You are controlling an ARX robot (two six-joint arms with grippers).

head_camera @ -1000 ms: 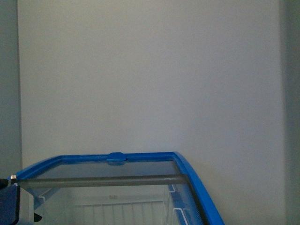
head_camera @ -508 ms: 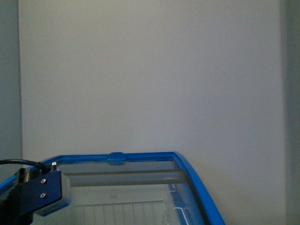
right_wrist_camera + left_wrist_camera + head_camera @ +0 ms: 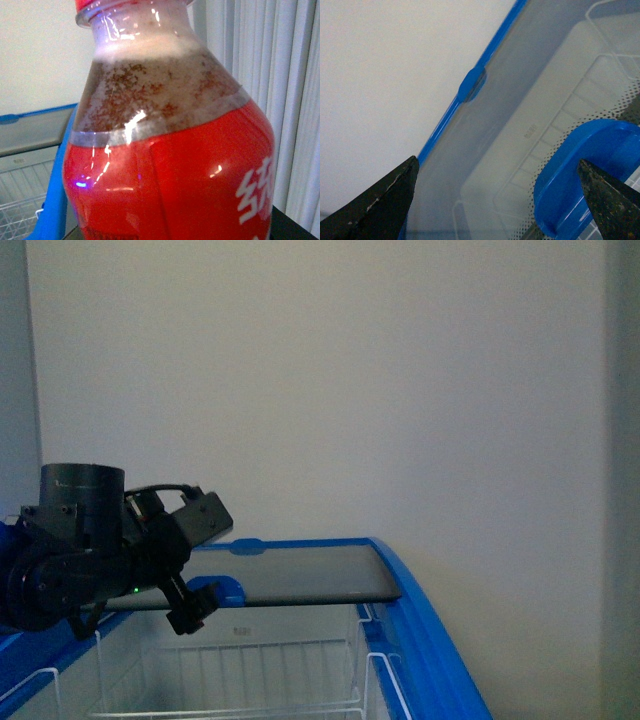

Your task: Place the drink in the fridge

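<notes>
Before a bare white wall (image 3: 400,390), the fridge (image 3: 435,650) stands with its glass lid (image 3: 300,578) part-open, the left gripper (image 3: 496,162) spread wide and empty beside the blue handle (image 3: 585,150); whether the right gripper grips the drink (image 3: 170,160) I cannot tell.

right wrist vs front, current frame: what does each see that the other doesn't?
Right wrist only: the drink, a clear bottle with a red label and foamy brown liquid that fills most of the frame, and a pleated curtain behind it.

Front only: the left arm, with the left claw at the blue lid handle.

Both: the fridge with its blue rim, the dark glass lid leaving the near part uncovered, the white wire baskets inside, and a plain wall behind.
</notes>
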